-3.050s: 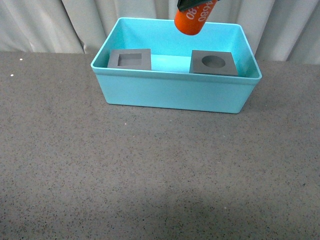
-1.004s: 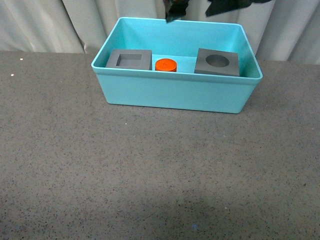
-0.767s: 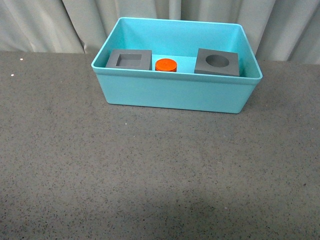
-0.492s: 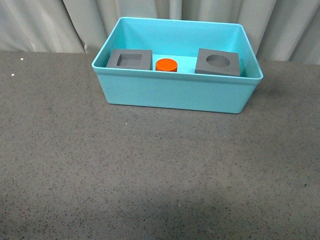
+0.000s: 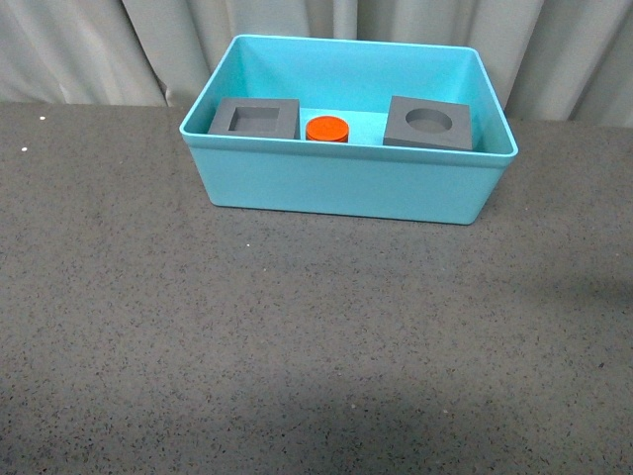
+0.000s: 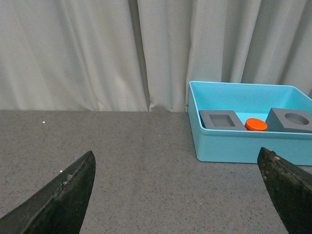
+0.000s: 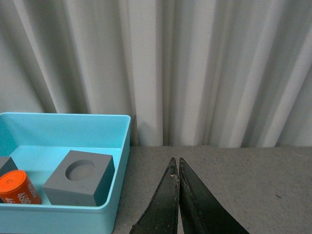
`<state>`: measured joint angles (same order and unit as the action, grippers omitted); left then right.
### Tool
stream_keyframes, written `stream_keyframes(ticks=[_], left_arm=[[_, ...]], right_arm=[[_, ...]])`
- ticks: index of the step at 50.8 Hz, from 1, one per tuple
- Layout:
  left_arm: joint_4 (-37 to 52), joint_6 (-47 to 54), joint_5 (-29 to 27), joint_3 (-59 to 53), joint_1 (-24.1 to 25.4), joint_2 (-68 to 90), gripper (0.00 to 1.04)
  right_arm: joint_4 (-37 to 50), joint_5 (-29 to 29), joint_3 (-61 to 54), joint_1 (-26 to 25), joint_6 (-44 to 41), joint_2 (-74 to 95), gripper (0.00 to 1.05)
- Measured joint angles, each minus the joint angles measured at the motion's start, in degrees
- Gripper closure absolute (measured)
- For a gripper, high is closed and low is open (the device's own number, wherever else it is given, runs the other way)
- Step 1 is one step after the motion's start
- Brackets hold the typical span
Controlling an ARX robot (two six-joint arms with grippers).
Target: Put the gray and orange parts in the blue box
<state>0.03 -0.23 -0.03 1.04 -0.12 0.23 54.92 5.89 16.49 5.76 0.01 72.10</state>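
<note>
box [image 5: 336, 188] lt blue | cubes [image 5: 255, 119] matte gray | cyl [image 5: 327, 129] orange, white digits | table [image 5: 297, 346] dk gray speckled

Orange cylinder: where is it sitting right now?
In the front view the orange cylinder stands upright inside the blue box, between the square-recess gray cube on its left and the round-recess gray cube on its right, nearer the left one.

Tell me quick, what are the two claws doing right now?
Left gripper: open, holding nothing.
Right gripper: shut, holding nothing.
</note>
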Motion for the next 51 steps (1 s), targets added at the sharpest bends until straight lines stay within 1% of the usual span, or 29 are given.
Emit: stream_keyframes(ticks=[11, 14, 19, 22, 25, 29, 35, 51], left_arm=[[0.0, 0.0, 0.0, 0.0, 0.0, 0.0, 0.07], [0.0, 0.0, 0.0, 0.0, 0.0, 0.0, 0.07], [0.0, 0.0, 0.0, 0.0, 0.0, 0.0, 0.07], [0.0, 0.0, 0.0, 0.0, 0.0, 0.0, 0.07], [0.0, 0.0, 0.0, 0.0, 0.0, 0.0, 0.07], [0.0, 0.0, 0.0, 0.0, 0.0, 0.0, 0.07], [0.0, 0.0, 0.0, 0.0, 0.0, 0.0, 0.07], [0.0, 0.0, 0.0, 0.0, 0.0, 0.0, 0.07]], right_arm=[[-2.1, -2.0, -6.4, -1.7, 0.0, -8.5, 1.04], [-3.4, -5.4, -8.0, -4.2, 0.0, -11.2, 1.04], [-6.2, -5.5, -10.4, -5.6, 0.0, -16.4, 1.04], [-3.7, -5.6, -12.3, -5.6, 0.0, -16.9, 1.04], [-4.1, -5.6, -13.4, -5.6, 0.0, -17.6, 1.04], [-6.6, -5.6, -14.5, -5.7, 0.0, -20.5, 1.04], [-12.6, -5.7, -15.5, -5.7, 0.0, -28.0, 1.04], [-23.0, -5.8, -16.2, -5.7, 0.0, -39.6, 1.04]])
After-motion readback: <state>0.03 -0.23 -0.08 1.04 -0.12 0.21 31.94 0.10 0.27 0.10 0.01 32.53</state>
